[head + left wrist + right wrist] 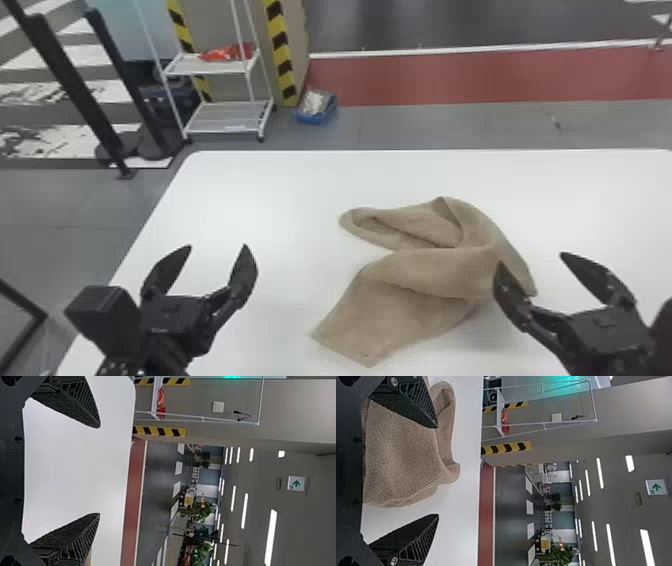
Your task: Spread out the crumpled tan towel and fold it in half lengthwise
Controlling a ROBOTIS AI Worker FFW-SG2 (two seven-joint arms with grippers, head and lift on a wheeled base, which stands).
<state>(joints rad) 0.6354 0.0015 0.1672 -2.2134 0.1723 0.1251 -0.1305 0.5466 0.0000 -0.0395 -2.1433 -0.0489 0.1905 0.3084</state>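
The tan towel [425, 280] lies crumpled on the white table [260, 200], right of the middle, with a looped fold at its far left and a flat corner toward the near edge. Over the table's left part, apart from the towel, my left gripper [216, 246] is open; in the left wrist view the same gripper [99, 471] has nothing between its fingers. My right gripper [531, 260] stands open at the towel's right side, its left finger overlapping the cloth's edge in the head view. In the right wrist view, the towel [403, 455] shows behind the open right gripper [438, 471].
Beyond the table's far left corner stand a white wire shelf [225, 117] and black posts [75, 85]. A blue box [317, 107] rests on the floor past the far edge. Bare tabletop surrounds the towel, widest to its left.
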